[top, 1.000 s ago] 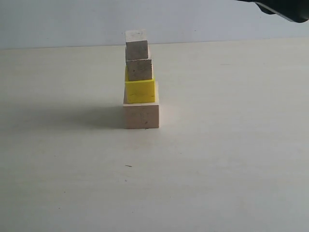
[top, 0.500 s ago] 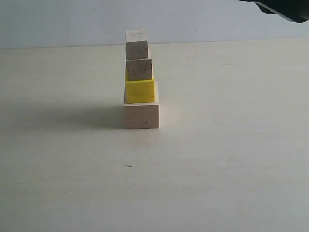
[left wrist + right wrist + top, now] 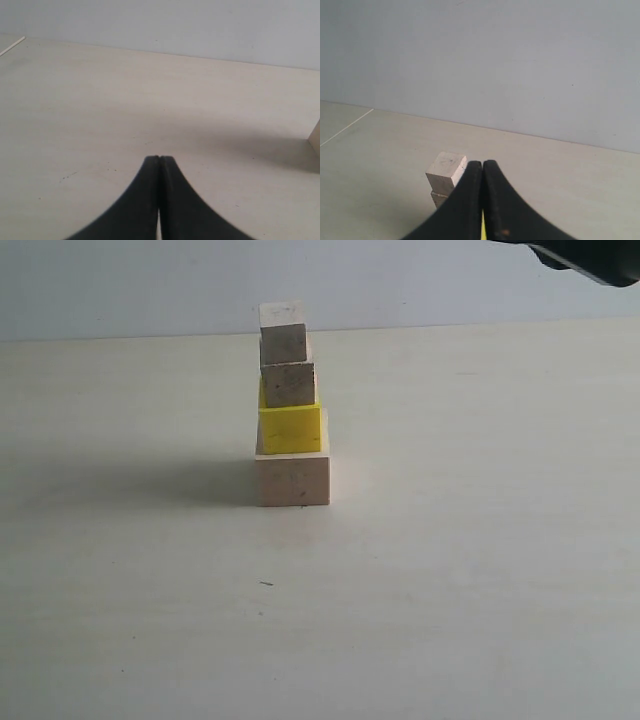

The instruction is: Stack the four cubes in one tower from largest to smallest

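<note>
Nothing has changed over the last second: same layout on the desk [image 3: 450, 590], no cube shifted, no arm moved. The tower [image 3: 290, 405] stands complete. The large cube [image 3: 292, 480] sits on the desk as base. The yellow cube [image 3: 290, 429] is directly on top of the large cube, the medium cube [image 3: 289, 385] is one level higher, and the small cube [image 3: 283, 342] is at the very top, slightly offset to the left of the large cube's centre line. All four are touching and upright.

The left claw [image 3: 159, 159] is clenched and empty, low over bare desk beside the large cube. The right claw [image 3: 482, 162] is clenched and empty, well apart from the large cube, up well above the level of the small cube. The stillness suggests the stack is stable and the task looks done; only a retreat remains, if anything.
</note>
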You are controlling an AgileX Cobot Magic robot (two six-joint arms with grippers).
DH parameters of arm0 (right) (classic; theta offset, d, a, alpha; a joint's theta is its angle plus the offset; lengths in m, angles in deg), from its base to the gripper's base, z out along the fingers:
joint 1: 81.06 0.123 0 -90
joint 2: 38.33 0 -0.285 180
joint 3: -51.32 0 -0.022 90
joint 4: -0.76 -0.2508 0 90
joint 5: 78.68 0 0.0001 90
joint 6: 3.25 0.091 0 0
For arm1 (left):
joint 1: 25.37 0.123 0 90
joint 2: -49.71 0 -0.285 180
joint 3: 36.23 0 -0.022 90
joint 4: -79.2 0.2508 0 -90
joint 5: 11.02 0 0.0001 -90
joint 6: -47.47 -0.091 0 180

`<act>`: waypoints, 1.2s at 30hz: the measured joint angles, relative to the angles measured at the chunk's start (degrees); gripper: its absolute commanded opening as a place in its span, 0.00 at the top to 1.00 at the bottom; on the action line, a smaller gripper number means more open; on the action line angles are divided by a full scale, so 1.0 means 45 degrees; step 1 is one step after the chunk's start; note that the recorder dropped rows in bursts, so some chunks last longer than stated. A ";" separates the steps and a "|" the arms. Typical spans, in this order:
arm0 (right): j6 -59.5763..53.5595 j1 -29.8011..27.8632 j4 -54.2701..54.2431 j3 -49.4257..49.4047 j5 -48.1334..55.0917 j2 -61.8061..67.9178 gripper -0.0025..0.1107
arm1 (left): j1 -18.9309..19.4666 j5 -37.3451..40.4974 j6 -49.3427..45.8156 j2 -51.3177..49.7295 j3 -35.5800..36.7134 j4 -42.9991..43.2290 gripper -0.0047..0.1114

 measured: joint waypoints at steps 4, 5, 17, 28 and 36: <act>0.0000 0.0000 0.0000 0.0000 0.0000 0.0000 0.98 | 0.0000 0.0000 -0.0023 0.0000 0.0000 0.0000 0.96; 0.0000 0.0000 0.0000 0.0000 0.0000 0.0000 0.98 | 0.0000 0.0000 -0.0023 0.0000 0.0000 0.0000 0.96; -0.0025 -0.4661 -0.0251 0.0000 0.4632 -0.2536 0.98 | 0.0000 0.0000 -0.0023 0.0000 0.0000 0.0000 0.96; -0.0025 -0.7801 -0.0175 -0.1416 0.4735 -0.5663 0.98 | 0.0000 0.0000 -0.0023 0.0000 0.0000 0.0000 0.96; -0.0001 -0.7862 -0.0783 -0.6483 0.1051 -0.7178 0.98 | 0.0000 0.0000 -0.0047 0.0000 0.0000 0.0000 0.96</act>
